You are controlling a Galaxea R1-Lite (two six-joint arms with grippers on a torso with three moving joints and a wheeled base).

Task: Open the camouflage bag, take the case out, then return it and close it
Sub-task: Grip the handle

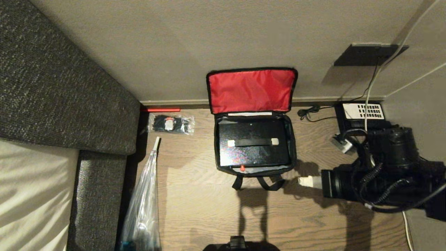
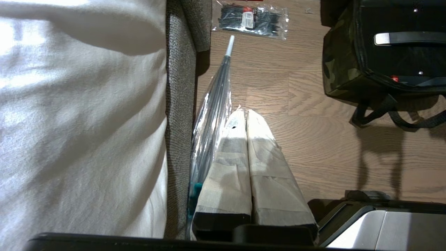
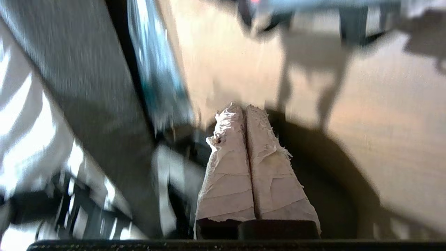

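The camouflage bag [image 1: 216, 146] stands open on the wooden floor against the wall, its red-lined lid [image 1: 251, 90] leaning back upright. The black case [image 1: 253, 153] lies inside it, handle [image 1: 253, 142] facing up and a small red button at the near edge. My right gripper [image 1: 303, 181] hovers just off the bag's near right corner, pointing at it, taped fingers pressed together on nothing; it is also seen in the blurred right wrist view [image 3: 244, 108]. My left gripper [image 2: 245, 113] is shut and empty, well to the left of the bag [image 2: 343, 69] and case [image 2: 400, 55].
A grey sofa [image 1: 69, 87] with a white cover [image 1: 31, 195] fills the left. A clear-wrapped umbrella [image 1: 146, 195] and a pack of black cable ties [image 1: 170, 123] lie beside it. A black telephone [image 1: 364, 111] and cables [image 1: 313, 113] sit right of the bag.
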